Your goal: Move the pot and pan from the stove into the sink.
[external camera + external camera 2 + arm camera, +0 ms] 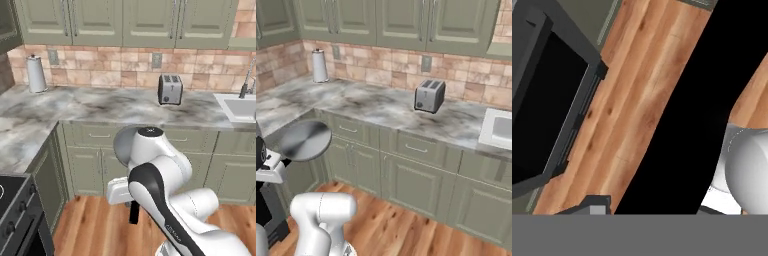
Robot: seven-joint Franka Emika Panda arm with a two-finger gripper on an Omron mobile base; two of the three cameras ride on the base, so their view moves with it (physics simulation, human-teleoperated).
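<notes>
above the wood floor, the pan (pixel 304 140) gleams round, black-handled

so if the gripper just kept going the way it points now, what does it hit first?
Probably the wooden floor: the hand view looks down past the pan's black handle, held in the gripper, with the stove front off to one side. Depth is unclear.

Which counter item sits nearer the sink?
The toaster, the boxy silver one with two slots against the backsplash mid-counter. The white upright roll stands at the far corner, well away from the sink.
</notes>
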